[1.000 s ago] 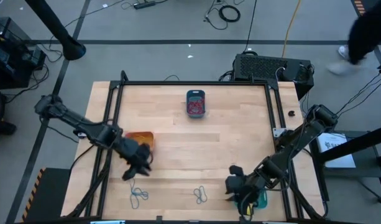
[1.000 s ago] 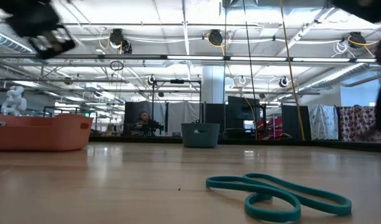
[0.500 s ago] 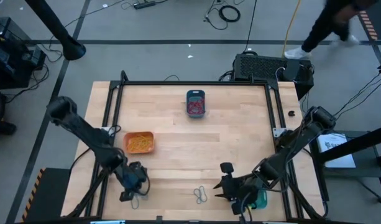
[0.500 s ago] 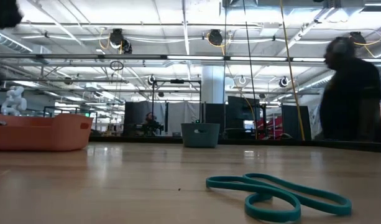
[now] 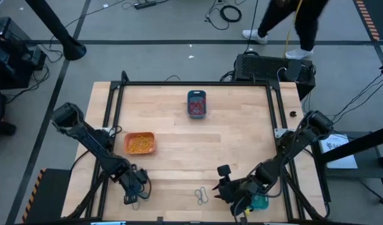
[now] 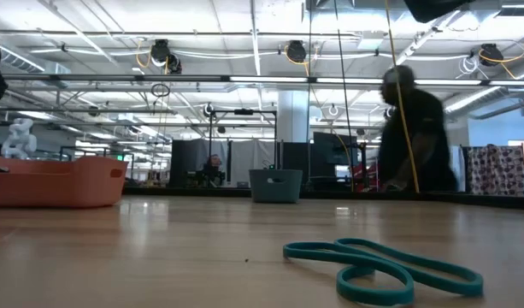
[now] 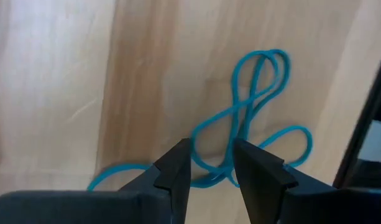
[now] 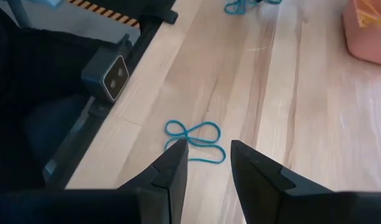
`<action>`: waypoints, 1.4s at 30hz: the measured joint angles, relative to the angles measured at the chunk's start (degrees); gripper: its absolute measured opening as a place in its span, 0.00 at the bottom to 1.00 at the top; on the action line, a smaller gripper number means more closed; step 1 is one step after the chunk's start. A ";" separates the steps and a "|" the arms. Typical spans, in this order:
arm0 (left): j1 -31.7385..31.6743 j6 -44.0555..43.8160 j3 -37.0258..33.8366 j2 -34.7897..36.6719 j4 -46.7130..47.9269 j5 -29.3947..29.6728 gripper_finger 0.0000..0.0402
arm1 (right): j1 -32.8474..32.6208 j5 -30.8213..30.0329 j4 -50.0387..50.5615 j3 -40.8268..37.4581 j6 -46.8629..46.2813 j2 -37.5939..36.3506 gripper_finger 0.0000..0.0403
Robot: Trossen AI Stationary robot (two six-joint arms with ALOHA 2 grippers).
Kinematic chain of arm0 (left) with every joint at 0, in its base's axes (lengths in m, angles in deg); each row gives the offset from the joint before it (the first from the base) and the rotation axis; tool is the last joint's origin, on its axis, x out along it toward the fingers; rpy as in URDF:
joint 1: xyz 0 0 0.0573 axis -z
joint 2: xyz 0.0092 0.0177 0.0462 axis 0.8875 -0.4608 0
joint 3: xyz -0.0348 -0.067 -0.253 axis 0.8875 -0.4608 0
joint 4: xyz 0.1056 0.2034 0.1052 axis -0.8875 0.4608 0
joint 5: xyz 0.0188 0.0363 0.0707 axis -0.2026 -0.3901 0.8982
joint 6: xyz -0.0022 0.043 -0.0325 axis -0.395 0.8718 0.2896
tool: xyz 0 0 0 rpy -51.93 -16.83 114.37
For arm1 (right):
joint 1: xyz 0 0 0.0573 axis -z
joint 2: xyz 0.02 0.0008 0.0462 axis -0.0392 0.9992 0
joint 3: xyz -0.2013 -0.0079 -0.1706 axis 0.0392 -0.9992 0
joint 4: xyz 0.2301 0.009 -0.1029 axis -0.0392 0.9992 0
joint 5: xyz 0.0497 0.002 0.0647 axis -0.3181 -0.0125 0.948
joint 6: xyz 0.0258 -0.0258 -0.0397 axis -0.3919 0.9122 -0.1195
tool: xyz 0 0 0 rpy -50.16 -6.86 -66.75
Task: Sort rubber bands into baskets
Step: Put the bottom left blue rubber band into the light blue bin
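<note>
My left gripper [image 5: 134, 187] is open, low over a tangled teal rubber band [image 7: 252, 118] lying flat near the table's near left edge [image 5: 139, 197]. Strands of the band run between its fingertips [image 7: 212, 168]. My right gripper [image 5: 223, 184] is open [image 8: 206, 163], above and just right of a second teal band [image 8: 194, 140] lying flat at the near middle [image 5: 202, 197]. The orange basket [image 5: 140, 143] holds orange bands. The dark teal-blue basket [image 5: 197, 104] holds red bands. The turquoise basket [image 5: 260, 202] is partly hidden under my right arm. My left gripper comes from above with one fingertip [image 7: 178, 165] on either side of the teal band's strands [image 7: 210, 169]. I cannot tell whether the fingers touch the band, which lies flat on the table.
A black frame [image 5: 116, 94] runs round the table. A person [image 6: 413, 137] walks behind the far side. In the low view a teal band [image 6: 381, 267] lies in front, with the orange basket [image 6: 52, 181] at the left and the teal-blue basket [image 6: 275, 185] behind.
My left gripper has gone from beside the orange basket toward the table's near edge and down over the left teal band. My right gripper has gone a little toward the table's left, toward the middle band. The person has walked along the far side.
</note>
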 joint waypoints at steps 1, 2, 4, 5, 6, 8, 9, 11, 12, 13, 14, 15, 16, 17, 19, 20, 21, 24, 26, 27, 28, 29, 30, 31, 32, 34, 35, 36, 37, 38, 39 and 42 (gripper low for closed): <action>0.18 -1.09 0.00 -0.27 0.32 -0.02 0.31 | 0.03 0.02 0.11 0.00 0.00 0.15 0.29; 0.35 -2.06 0.01 -0.60 0.71 -0.02 0.31 | 0.03 0.04 0.36 0.00 0.00 0.30 0.29; 0.49 -3.19 0.21 -1.20 1.22 -0.19 0.31 | 0.04 0.02 0.55 0.00 -0.06 0.46 0.29; 0.55 -3.18 0.28 -1.41 1.38 -0.28 0.31 | 0.07 0.04 0.47 0.00 -0.06 0.46 0.29; 0.63 -3.17 0.28 -1.60 1.44 -0.24 0.31 | 0.07 0.02 0.44 0.00 -0.06 0.46 0.29; 0.64 -3.17 0.28 -1.78 1.53 -0.24 0.31 | 0.09 0.02 0.46 0.00 -0.10 0.46 0.29; 0.64 -3.16 0.26 -1.82 1.56 -0.21 0.31 | 0.09 0.02 0.46 0.00 -0.10 0.46 0.29; 0.64 -3.14 0.24 -1.84 1.63 -0.15 0.31 | 0.07 0.02 0.46 0.00 -0.10 0.46 0.29; 0.64 -3.13 0.24 -1.85 1.67 -0.14 0.31 | 0.07 0.02 0.47 0.00 -0.07 0.46 0.29; 0.64 -3.13 0.20 -1.88 1.72 -0.14 0.30 | 0.08 0.02 0.47 0.00 -0.07 0.46 0.29; 0.64 -3.11 0.17 -1.88 1.80 -0.16 0.29 | 0.09 0.02 0.46 0.00 -0.09 0.48 0.29; 0.64 -2.81 0.17 -1.88 1.90 -0.20 0.27 | 0.09 0.02 0.46 0.00 -0.23 0.48 0.29; 0.64 -2.00 0.15 -1.89 1.99 -0.23 0.24 | 0.09 0.02 0.46 0.00 -0.33 0.48 0.29; 0.63 -1.03 0.13 -1.91 2.14 -0.23 0.20 | 0.09 0.02 0.46 0.00 -0.41 0.48 0.29; 0.22 1.67 0.09 -1.92 2.43 -0.26 0.11 | 0.09 0.02 0.46 0.00 -0.43 0.48 0.29; -0.12 2.86 0.07 -1.92 2.52 -0.48 0.06 | 0.09 0.01 0.42 0.00 -0.43 0.48 0.29; -0.54 4.08 0.07 -1.80 2.41 -0.73 0.03 | 0.12 0.02 0.33 0.00 -0.44 0.48 0.29; -1.78 8.21 -0.06 -0.71 2.16 0.14 0.02 | 0.46 -0.06 -1.05 -0.02 -0.34 0.48 0.29; -2.92 11.75 -0.16 0.40 1.29 2.75 0.02 | 0.92 -0.24 -2.45 -0.02 0.02 0.48 0.29; -3.52 13.44 0.19 1.11 0.98 3.80 0.02 | 1.27 -0.22 -3.07 -0.02 0.41 0.48 0.29; -3.90 14.91 0.78 1.81 0.75 4.98 0.02 | 1.58 -0.26 -3.73 -0.02 1.03 0.48 0.29; -4.19 16.57 1.34 2.47 0.28 5.29 0.01 | 2.02 -0.31 -4.59 -0.02 1.67 0.50 0.29; -4.45 18.37 1.90 3.16 -0.15 5.59 0.01 | 2.47 -0.41 -5.46 -0.02 2.60 0.50 0.29; -4.63 20.46 2.58 3.90 -0.72 6.05 0.01 | 2.92 -0.46 -6.30 -0.02 3.46 0.51 0.29; -4.81 22.69 3.36 4.52 -1.72 6.82 0.01 | 3.40 -0.47 -7.32 -0.02 4.37 0.52 0.29; -4.91 27.34 5.16 5.66 -3.92 8.75 0.01 | 4.59 -0.47 -9.58 -0.02 6.25 0.79 0.29; -4.87 29.45 5.87 6.17 -4.82 9.65 0.01 | 5.21 -0.48 -11.13 -0.02 7.11 1.12 0.29; -4.81 31.66 6.52 6.50 -6.06 10.60 0.01 | 5.81 -0.50 -12.45 -0.02 8.21 1.52 0.29; -4.78 33.63 7.12 6.76 -7.45 11.42 0.01 | 6.50 -0.50 -13.78 -0.02 9.40 2.17 0.29; -4.80 35.70 7.52 7.09 -9.26 12.58 0.00 | 7.17 -0.52 -15.61 -0.04 10.54 2.89 0.29; -4.83 37.55 7.89 7.35 -11.13 13.93 0.00 | 7.86 -0.60 -17.56 -0.04 11.77 3.66 0.29; -5.03 41.64 8.55 7.41 -16.30 15.63 0.00 | 9.77 -0.56 -22.87 -0.09 15.70 5.81 0.29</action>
